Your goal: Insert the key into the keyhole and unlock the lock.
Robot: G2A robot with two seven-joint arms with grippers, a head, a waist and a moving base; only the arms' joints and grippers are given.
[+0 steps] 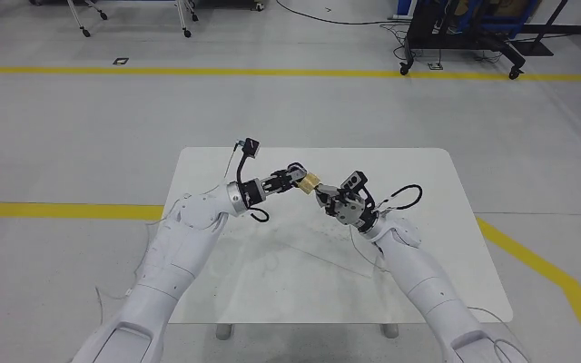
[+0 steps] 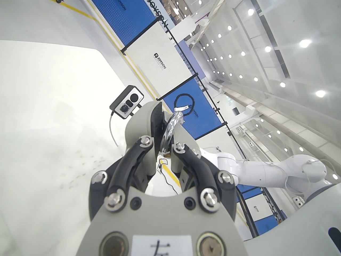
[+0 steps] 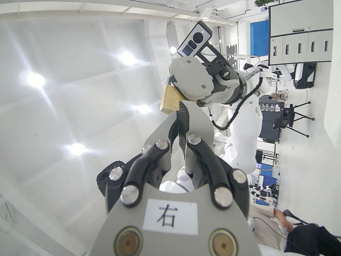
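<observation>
I am watching both arms meeting above the white rectangular table [image 1: 413, 177], a little toward 12 o'clock of its middle. The left gripper [image 1: 294, 177] is pinching the silver curved metal shackle [image 2: 170, 130] of the small brass padlock [image 1: 310, 182], holding the lock off the table. The right gripper [image 1: 325, 191] is sitting at about 4 o'clock of the padlock, its tips touching the lock's brass body [image 3: 170, 99]. Its fingers [image 3: 198, 118] are pressing close together, and I cannot tell whether anything is caught between them.
</observation>
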